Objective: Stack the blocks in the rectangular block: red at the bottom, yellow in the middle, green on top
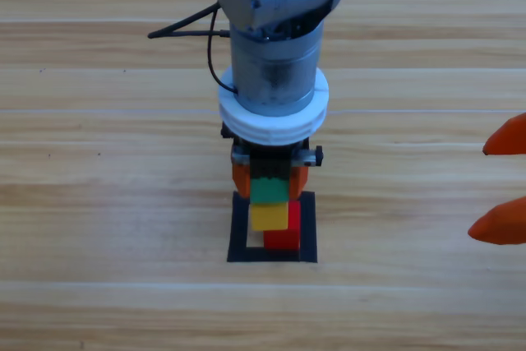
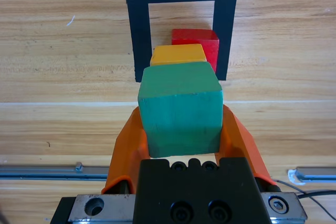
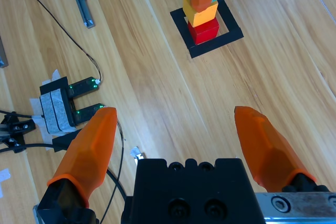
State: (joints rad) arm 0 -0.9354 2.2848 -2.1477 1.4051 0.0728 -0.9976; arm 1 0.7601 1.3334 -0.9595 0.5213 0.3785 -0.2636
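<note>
The small matte teal-green cube [image 2: 181, 108] sits clamped between the orange jaws of the left gripper [image 1: 269, 177], directly over the small yellow cube [image 1: 269, 216], which rests on the small red cube [image 1: 283, 237] inside the nearly square outline of black tape [image 1: 307, 232] on the wooden table [image 1: 99, 203]. Whether green already touches yellow cannot be told. The yellow cube sits offset toward one side of the red, so the step in hand, seating green on top, calls for centring it over yellow, lowering it flat, then parting the jaws evenly and lifting straight up so neither finger drags the stack. The left arm comes down steeply from the high view's top edge over the outline. The right gripper [image 1: 503, 189] waits at the right edge, well apart, jaws spread wide and holding nothing.
</note>
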